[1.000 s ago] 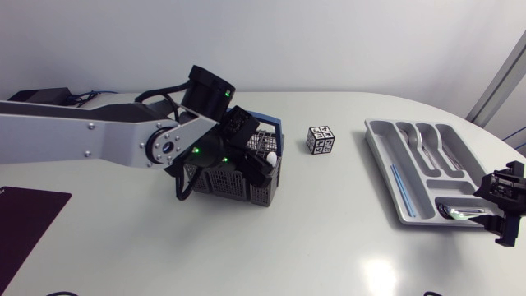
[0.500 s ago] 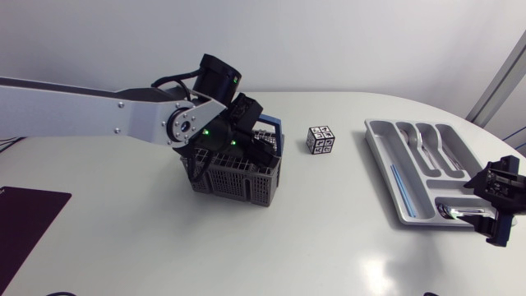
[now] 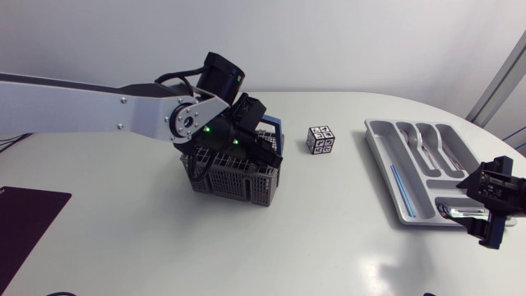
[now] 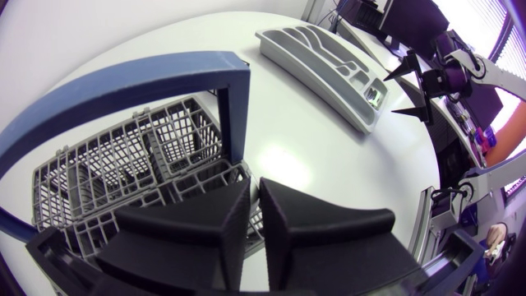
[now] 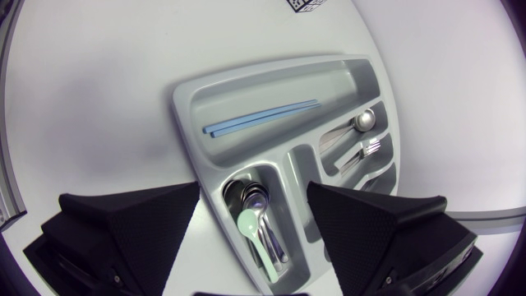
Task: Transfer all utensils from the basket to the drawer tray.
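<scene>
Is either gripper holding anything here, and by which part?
Nothing held. Left gripper, over the basket, has jaws closed and empty; right gripper hangs open above the drawer tray.

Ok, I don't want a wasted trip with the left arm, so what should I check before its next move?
1. Left gripper over the grey mesh basket with the blue handle: ok.
2. Its fingers open for a grasp: not ok; shut, nothing seen between them.
3. Utensils left in the basket: cannot tell; the arm hides part of it.
4. Right gripper open over the grey plastic drawer tray: ok.
5. Black-and-white patterned cube apart from the basket: ok.
</scene>
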You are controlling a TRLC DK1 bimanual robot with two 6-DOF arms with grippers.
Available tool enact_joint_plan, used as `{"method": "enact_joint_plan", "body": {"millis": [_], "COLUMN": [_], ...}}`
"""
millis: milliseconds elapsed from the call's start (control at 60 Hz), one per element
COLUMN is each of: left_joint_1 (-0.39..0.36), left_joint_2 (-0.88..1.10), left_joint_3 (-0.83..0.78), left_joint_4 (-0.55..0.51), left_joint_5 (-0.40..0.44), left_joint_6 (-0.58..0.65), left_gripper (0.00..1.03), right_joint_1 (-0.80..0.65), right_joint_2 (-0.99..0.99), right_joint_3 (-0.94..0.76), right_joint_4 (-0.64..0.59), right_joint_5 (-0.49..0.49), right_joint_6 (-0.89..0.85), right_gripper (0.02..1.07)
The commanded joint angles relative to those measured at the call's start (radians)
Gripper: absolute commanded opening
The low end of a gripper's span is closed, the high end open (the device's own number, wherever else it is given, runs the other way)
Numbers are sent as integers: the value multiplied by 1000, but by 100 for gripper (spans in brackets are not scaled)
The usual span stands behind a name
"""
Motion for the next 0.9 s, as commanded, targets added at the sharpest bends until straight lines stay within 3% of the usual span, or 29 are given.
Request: {"method": "enact_joint_plan", "body": {"millis": [0,883], "left_joint_1": [23,132], "left_joint_2": [13,-73], "left_joint_3": [32,86], "left_joint_4": [-19,-107], "left_joint_5": [16,277], "left_joint_6": [-28,-169], "left_gripper": [6,6], "right_joint_1": [19,324], "right_joint_2": [-29,-231], "right_joint_3": [-36,-75], "right_joint_4": [-17,-138], "right_joint_5": [-9,4], "right_joint_6": [17,257], "right_gripper": [97,98]}}
